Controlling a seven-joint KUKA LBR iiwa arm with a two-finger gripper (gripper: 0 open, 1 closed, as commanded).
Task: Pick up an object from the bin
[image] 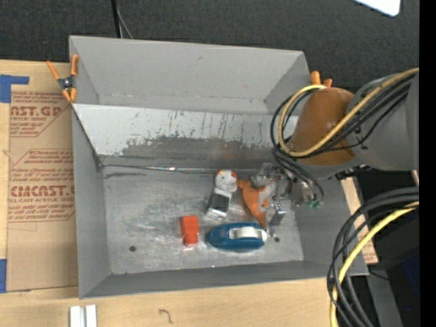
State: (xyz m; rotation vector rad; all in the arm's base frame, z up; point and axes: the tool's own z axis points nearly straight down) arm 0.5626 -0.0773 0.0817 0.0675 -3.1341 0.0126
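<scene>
1. Orange piece point(253, 198): is lying on the bin floor, right of the middle, just beside the gripper on its left; its right edge is being hidden by the gripper, so I cannot tell whether the two are touching.
2. Gripper point(275, 208): is hanging low over the floor near the right wall, next to the orange piece and above the right end of the blue oval. From where I am standing I cannot tell whether it is spread or closed.
3. Arm: is reaching in over the right rim, wearing an orange cover point(325, 125) with yellow and black cables point(286, 125) looping round it.
4. White-and-black item point(221, 195): is lying just left of the orange piece, tilted.
5. Blue oval point(231, 239), with a pale patch on top: is lying nearest the front wall.
6. Orange block point(189, 230): is sitting just left of the blue oval.
7. Bin point(136, 182): grey metal, is holding all of the above.
</scene>
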